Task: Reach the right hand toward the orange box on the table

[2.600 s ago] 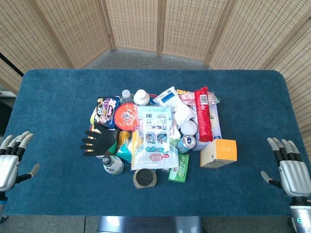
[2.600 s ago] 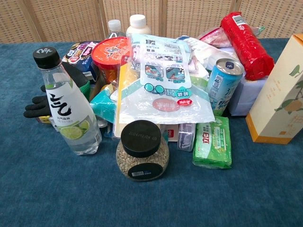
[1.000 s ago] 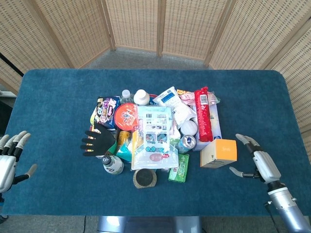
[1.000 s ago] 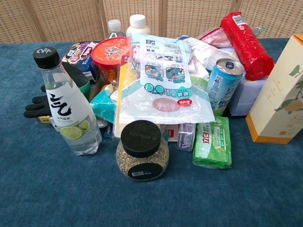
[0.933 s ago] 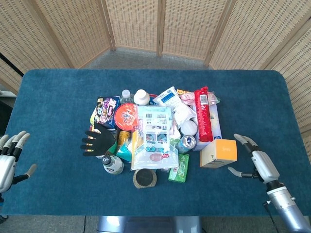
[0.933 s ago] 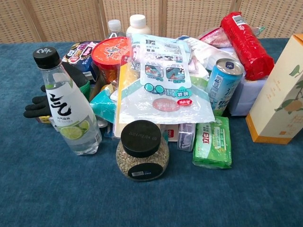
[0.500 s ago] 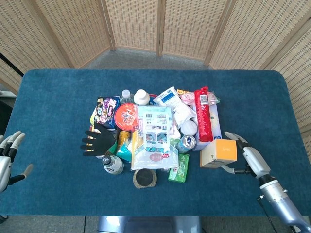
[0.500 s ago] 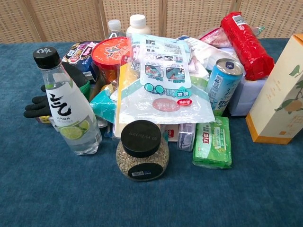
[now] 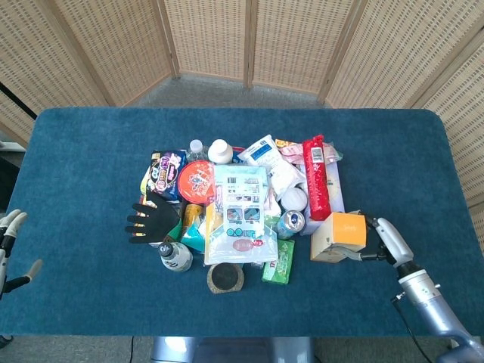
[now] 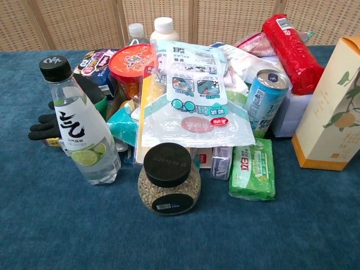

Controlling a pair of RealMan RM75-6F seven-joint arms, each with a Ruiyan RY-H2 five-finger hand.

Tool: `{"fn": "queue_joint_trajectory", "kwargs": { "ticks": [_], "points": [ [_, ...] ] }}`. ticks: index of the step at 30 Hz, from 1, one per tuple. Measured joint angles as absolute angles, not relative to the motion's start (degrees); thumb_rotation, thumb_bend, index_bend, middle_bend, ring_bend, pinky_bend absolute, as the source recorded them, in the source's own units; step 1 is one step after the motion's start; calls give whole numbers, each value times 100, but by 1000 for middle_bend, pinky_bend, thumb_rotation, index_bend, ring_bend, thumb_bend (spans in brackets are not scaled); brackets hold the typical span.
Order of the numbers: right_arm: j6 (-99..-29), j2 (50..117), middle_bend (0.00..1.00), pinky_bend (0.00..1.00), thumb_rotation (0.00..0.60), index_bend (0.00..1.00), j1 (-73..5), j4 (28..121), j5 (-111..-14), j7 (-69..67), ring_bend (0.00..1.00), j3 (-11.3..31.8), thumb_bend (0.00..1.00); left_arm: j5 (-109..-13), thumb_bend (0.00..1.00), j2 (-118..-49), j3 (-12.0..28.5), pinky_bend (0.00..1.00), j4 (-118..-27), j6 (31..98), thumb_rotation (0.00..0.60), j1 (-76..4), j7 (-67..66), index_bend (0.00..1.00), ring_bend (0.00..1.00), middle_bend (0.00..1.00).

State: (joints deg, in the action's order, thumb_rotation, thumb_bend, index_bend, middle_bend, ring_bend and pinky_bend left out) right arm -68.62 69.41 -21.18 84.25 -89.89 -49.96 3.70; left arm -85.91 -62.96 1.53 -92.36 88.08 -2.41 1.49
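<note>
The orange box [image 9: 340, 236] stands at the right edge of the pile; in the chest view the orange box [image 10: 329, 107] leans a little to the right. My right hand [image 9: 382, 240] is against the box's right side, fingers curled, with the thumb along its near side and the other fingers at its far side. No firm grip shows. My left hand [image 9: 9, 249] is at the table's far left edge, partly out of frame, fingers apart and holding nothing. Neither hand shows in the chest view.
Left of the box lies a pile: a blue can [image 9: 290, 223], a red pack [image 9: 317, 176], a green packet [image 9: 278, 261], a clear pouch [image 9: 240, 212], a dark-lidded jar [image 9: 226, 277], a bottle [image 9: 175, 257] and a black glove [image 9: 151, 219]. Blue cloth [image 9: 91, 151] covers the table.
My right hand has moved left from the table's right edge up to the orange box, which has tilted slightly. My left hand has drawn back toward the left edge.
</note>
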Motion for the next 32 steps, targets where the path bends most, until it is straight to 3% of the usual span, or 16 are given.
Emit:
{"fn": "queue_joint_trajectory", "kwargs": {
  "ticks": [11, 24, 32],
  "points": [
    [-7385, 6461, 1000, 600, 600, 716, -1955, 8927, -8934, -4979, 1000, 526, 230, -8709, 340, -6403, 153, 0, -9221, 8710, 555, -336, 76, 0, 146, 73],
    [-7873, 5434, 1000, 600, 600, 716, -1908, 10306, -9040, -4944, 1000, 887, 227, -8836, 338, -6420, 100, 0, -9239, 8825, 556, -273, 87, 0, 146, 72],
    [-7880, 5242, 1000, 600, 600, 716, -1892, 10590, -9137, -4768, 1000, 868, 227, -8829, 339, -6446, 100, 0, -9217, 8803, 556, -276, 93, 0, 145, 73]
  ]
}}
